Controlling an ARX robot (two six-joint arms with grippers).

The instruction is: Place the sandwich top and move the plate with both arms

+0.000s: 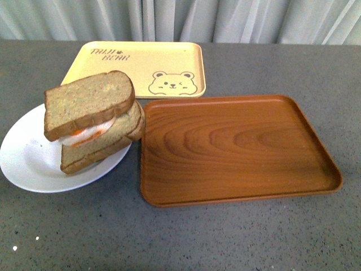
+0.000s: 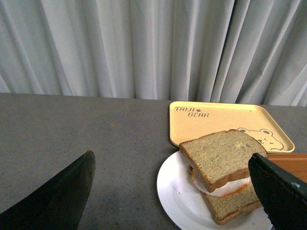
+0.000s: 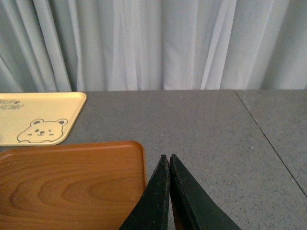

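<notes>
Plate (image 1: pixel 28 161) rim just beside brown tray (image 1: pixel 237 147)

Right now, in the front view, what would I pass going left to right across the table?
Plate → yellow tray → brown tray. The sandwich top sits over the plate, so it is left out.

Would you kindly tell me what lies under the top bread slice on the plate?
Under the sandwich top, a fried egg shows only its white-and-orange edge, lying on a second slice on the plate; its middle is covered.
</notes>
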